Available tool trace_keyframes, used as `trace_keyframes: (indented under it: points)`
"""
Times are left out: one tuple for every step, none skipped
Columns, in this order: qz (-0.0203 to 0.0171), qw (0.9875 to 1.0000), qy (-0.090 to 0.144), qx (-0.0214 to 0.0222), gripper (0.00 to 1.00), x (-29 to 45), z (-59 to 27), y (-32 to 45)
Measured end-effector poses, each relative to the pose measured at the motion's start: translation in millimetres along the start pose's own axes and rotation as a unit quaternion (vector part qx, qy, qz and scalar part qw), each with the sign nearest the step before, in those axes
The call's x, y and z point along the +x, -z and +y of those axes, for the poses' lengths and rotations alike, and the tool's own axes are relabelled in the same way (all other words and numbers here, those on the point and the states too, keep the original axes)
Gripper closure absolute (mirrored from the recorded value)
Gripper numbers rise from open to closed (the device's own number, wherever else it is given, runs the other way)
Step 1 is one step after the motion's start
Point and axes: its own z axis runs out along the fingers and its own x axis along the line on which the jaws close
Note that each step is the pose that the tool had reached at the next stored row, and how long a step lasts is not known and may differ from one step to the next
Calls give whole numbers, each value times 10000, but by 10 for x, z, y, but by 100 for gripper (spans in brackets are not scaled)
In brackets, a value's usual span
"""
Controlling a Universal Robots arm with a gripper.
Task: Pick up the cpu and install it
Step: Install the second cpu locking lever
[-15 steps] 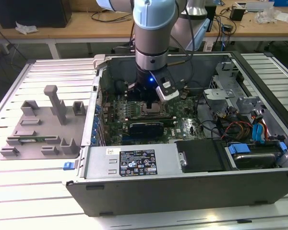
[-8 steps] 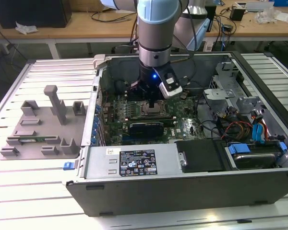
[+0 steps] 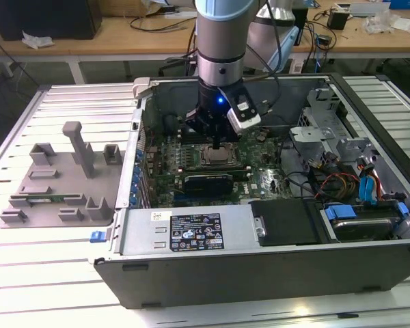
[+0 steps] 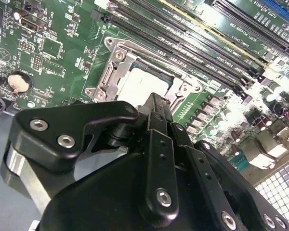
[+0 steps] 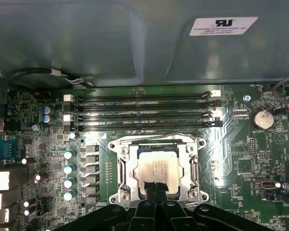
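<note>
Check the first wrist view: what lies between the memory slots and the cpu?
The far bar of the socket frame runs between the memory slots and the cpu. The tool sits over the cpu's opposite edge.

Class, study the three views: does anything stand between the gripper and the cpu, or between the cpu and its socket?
Nothing visible does. The cpu already lies inside the socket frame, and the gripper sits directly at its near edge.

The flat square silver-topped cpu [image 5: 156, 168] gleams pale inside a grey metal socket frame [image 5: 120, 166] on the green circuit board [image 5: 231, 159], which carries long black memory slots [image 5: 144, 113]. The matte black hand [image 4: 156, 108] has silver screws. The ribbed table [image 3: 48, 273] is white.
</note>
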Motion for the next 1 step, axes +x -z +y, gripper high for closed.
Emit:
trace_keyframes:
  points:
    - [0,10000,0,1,89,0,0,0]
